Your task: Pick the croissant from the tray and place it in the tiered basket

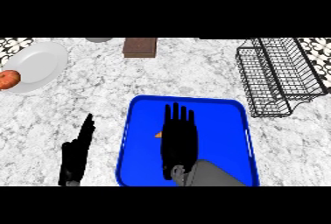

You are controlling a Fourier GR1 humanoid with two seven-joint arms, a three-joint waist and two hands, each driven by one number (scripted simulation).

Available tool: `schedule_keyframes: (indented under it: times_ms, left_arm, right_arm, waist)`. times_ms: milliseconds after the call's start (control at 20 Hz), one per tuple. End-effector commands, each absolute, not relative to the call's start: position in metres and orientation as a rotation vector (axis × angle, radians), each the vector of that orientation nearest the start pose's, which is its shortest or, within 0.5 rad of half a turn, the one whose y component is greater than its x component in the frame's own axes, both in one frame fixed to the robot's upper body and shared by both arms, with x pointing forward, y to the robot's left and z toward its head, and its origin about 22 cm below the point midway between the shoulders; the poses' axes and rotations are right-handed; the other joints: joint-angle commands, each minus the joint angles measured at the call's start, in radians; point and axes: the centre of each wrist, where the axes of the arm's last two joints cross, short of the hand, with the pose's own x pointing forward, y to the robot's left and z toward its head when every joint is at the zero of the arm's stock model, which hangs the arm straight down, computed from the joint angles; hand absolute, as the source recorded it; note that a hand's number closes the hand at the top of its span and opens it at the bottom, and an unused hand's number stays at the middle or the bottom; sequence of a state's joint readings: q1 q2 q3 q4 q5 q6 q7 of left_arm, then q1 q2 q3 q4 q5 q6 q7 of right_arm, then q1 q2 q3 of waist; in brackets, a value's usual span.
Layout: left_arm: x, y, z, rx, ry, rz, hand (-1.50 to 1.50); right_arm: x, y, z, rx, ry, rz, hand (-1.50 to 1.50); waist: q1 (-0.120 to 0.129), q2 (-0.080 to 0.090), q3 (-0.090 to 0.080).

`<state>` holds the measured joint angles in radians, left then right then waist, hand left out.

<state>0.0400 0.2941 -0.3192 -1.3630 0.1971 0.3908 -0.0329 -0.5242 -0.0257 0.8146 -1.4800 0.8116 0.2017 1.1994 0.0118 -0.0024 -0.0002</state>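
Pickup looks to be the step: right hand (178,140), fingers straight, sits flat over the croissant (158,134), mostly hidden on the blue tray (216,114), and must next curl round it.

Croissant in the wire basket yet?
No, a sliver of the croissant shows beside the right hand over the blue tray, apart from the wire basket.

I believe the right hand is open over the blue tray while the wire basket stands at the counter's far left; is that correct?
Not quite: the head view shows the wire basket at the far right. The right hand is indeed open over the blue tray.
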Motion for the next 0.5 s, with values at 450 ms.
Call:
schedule_keyframes:
  times_ms: [450]
  left_arm:
    - [0.215,0.246,-0.05,0.24,-1.299,-0.026,0.0]
  right_arm:
    - [0.25,-0.001,0.073,-0.986,-0.69,1.163,-1.5]
  waist:
    - [0.001,0.001,0.0]
